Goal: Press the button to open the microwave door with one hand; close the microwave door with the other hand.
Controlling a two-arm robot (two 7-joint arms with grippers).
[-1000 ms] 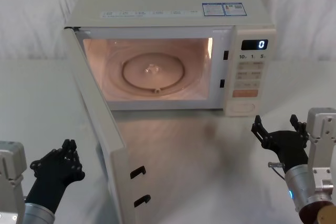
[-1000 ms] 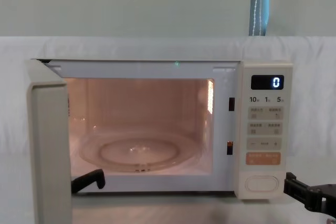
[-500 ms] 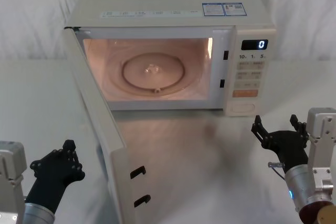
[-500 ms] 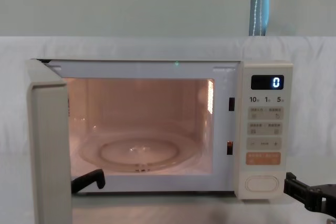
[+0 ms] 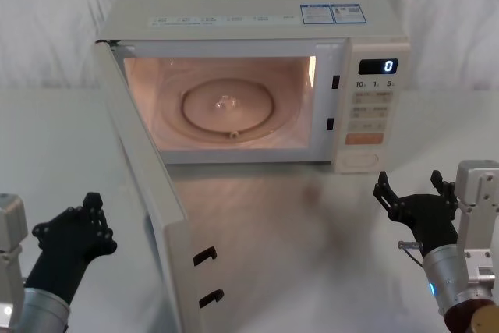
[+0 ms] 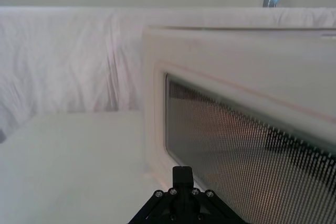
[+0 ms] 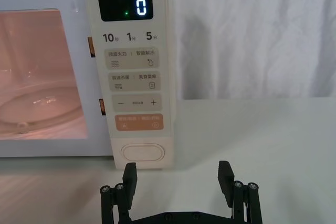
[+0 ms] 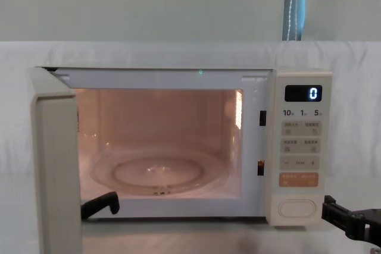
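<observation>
Head view: I've got the microwave [image 5: 257, 68], a cream box with a smooth matte shell, sitting on the white cloth-covered table [image 5: 312, 232]. The microwave door [image 5: 148, 193] is swung wide open toward me on its left hinge, and two black hook latches stick out of its free edge. The cavity is lit pinkish, with a round glass turntable [image 5: 228, 107] on its floor. The left gripper [image 5: 74, 232] is low on the near left, outside the door and apart from it; I can't tell how its fingers stand. The right gripper [image 5: 415, 196] is on the near right with fingers spread wide and nothing between them, short of the control panel.

Left wrist view: the door's outer face is close, a dark perforated mesh window with rounded corners and a thin pinkish outline in a cream frame. The gripper's black tip [image 6: 182, 192] sits near the lower frame; contact unclear. Wrinkled white cloth hangs behind.

Right wrist view: the two black fingers [image 7: 129, 179] are wide apart. The button [image 7: 143, 152] is straight ahead, a plain cream pill shape at the panel's bottom, untouched. Above it is an orange rectangular key [image 7: 138, 123], and the black display [image 7: 126, 7] reads 0.

Chest view: the door stands edge-on at left, the cavity glows, and the right gripper [image 8: 351, 221] is low beside the panel's bottom right corner.
</observation>
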